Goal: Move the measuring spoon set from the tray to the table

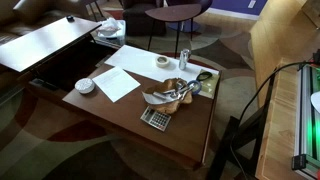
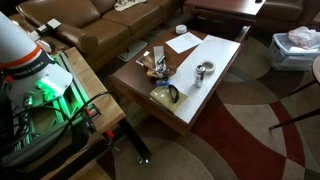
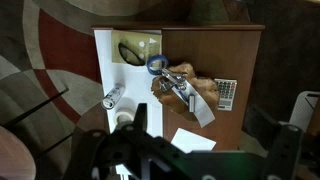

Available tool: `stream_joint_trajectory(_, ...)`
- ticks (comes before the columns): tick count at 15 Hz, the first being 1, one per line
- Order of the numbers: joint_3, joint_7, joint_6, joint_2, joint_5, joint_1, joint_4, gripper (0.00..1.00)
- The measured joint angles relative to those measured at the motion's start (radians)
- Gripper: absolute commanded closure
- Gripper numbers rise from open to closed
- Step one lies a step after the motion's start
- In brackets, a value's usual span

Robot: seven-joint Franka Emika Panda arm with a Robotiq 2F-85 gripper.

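The measuring spoon set (image 3: pixel 178 86) is a bunch of silvery metal spoons lying in the tan-brown tray (image 3: pixel 208 88) near the middle of the dark wooden table (image 3: pixel 245 50). Both also show in both exterior views: spoons (image 1: pixel 181 92) (image 2: pixel 159 68), tray (image 1: pixel 165 99) (image 2: pixel 152 65), table (image 1: pixel 185 130) (image 2: pixel 135 85). My gripper (image 3: pixel 215 135) is high above the table, well short of the tray. Its dark fingers are spread wide and hold nothing. The gripper itself is not seen in the exterior views.
A keypad-like slab (image 3: pixel 227 93) (image 1: pixel 155 118) lies beside the tray. A white mat (image 3: pixel 125 75) bears a yellowish object (image 3: pixel 130 48) and a drink can (image 3: pixel 113 97). A tape roll (image 3: pixel 157 64), a sheet of paper (image 1: pixel 118 82) and a white tub (image 1: pixel 85 86) are also on the table.
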Motion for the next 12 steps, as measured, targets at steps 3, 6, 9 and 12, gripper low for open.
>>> stream_joint_trajectory(3,0.0,0.0,0.0,0.004,0.0,0.0,-0.015,0.0)
stream_joint_trajectory(6,-0.002,0.001,0.003,0.006,0.0,0.0,-0.01,0.0)
stream_joint_trajectory(9,-0.019,0.035,0.101,0.05,0.024,-0.002,0.012,0.0)
stream_joint_trajectory(12,-0.04,0.039,0.244,0.181,0.061,0.001,0.053,0.0)
